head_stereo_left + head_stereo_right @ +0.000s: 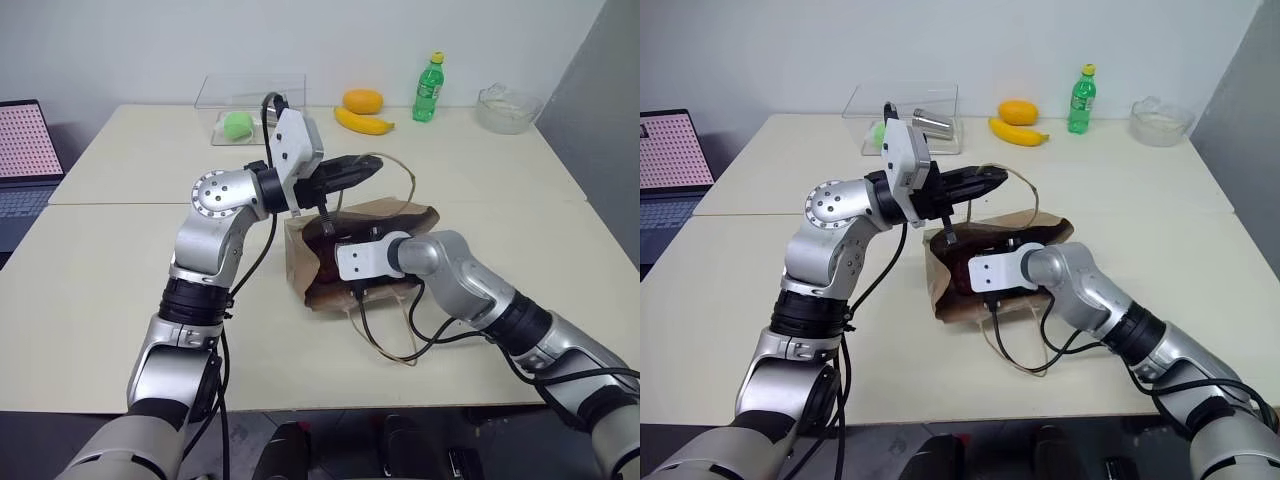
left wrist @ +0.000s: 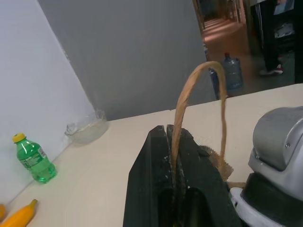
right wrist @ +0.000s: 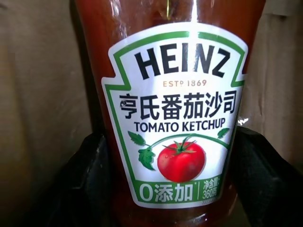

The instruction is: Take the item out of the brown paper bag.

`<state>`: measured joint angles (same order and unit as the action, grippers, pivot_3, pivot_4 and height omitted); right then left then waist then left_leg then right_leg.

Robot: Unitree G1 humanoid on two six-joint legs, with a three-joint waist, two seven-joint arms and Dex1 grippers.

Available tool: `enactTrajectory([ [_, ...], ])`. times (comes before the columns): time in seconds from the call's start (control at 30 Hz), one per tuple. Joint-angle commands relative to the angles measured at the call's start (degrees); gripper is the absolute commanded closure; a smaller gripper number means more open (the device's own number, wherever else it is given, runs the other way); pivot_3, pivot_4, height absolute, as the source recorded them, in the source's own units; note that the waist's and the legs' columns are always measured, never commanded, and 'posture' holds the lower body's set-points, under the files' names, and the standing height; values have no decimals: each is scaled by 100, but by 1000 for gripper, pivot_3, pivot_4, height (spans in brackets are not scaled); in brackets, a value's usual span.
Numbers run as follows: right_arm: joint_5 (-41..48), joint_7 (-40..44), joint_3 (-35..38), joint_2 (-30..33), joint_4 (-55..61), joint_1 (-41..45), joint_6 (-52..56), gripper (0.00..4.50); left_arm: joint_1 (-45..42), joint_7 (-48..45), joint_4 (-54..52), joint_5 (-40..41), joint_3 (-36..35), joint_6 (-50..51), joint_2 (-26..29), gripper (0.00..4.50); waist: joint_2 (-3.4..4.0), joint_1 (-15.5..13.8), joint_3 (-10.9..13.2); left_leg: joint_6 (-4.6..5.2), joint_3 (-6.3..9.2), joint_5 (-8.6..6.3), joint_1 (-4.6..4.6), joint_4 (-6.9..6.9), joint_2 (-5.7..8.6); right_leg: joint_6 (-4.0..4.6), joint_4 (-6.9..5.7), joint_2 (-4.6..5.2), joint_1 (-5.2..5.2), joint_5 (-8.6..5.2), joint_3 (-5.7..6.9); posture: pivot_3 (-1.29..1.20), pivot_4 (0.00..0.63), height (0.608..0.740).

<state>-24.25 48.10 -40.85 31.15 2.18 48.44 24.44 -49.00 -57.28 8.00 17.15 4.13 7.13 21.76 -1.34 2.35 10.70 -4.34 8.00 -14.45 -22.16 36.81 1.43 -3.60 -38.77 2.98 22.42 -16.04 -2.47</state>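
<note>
The brown paper bag lies creased on its side near the middle of the pale table, its mouth gaping darkly toward the right arm. One thin tan cord handle arches up above it; another loops loose on the tabletop in front. Inside the bag stands the item, a red Heinz tomato ketchup bottle, its white-and-green label with a tomato picture facing the opening.

We see creased matt kraft paper on brown paper bag, rough twisted cord handle, glossy red ketchup bottle with smooth printed label, clear plastic box, smooth matt pale surface.
</note>
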Motion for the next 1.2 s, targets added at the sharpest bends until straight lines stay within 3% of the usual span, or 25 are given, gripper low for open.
enactTrajectory([
  [0.03,395,451,693,128,774,8,-10,1377,-198,122,198,-122,-123,-303,55,4500,1,1,0,0,0,0,0,0,0,0,0,0,0,0,0,0,150,740],
  [0.33,2149,1525,1930,166,1733,23,347,1377,-466,219,887,-351,-87,-871,21,4500,1,-3,1,1,1,-1,-3,-1,0,0,2,0,0,0,2,0,150,740],
  [0.5,3073,1560,2568,21,2104,179,991,1377,-530,259,1100,-424,-68,-1039,-22,4500,2,-2,1,1,2,-1,-3,-1,-1,0,0,0,1,0,3,0,150,740],
  [0.73,4664,1157,3776,-268,2559,428,2356,1377,-566,308,1280,-511,-49,-1128,-42,4500,2,-9,1,1,4,-1,-6,0,0,0,-1,1,2,0,3,0,150,740],
  [0.9,5462,113,5194,-478,2210,996,2931,1377,-516,343,1307,-571,-20,-1119,-50,4500,3,-13,2,1,2,0,-20,1,2,1,-12,1,20,1,0,0,150,740],
  [1.03,4780,211,5230,815,1998,615,2207,1377,-463,366,1276,-599,-37,-1076,-30,4500,3,-95,1,1,6,0,-69,11,11,1,-18,6,67,1,4,0,150,740],
  [1.2,3301,435,4603,2611,986,-745,554,1377,-462,432,1310,-652,-55,-1097,4,4500,2,-68,2,4,-12,-2,-85,11,24,0,-10,19,81,1,-5,0,150,740],
])
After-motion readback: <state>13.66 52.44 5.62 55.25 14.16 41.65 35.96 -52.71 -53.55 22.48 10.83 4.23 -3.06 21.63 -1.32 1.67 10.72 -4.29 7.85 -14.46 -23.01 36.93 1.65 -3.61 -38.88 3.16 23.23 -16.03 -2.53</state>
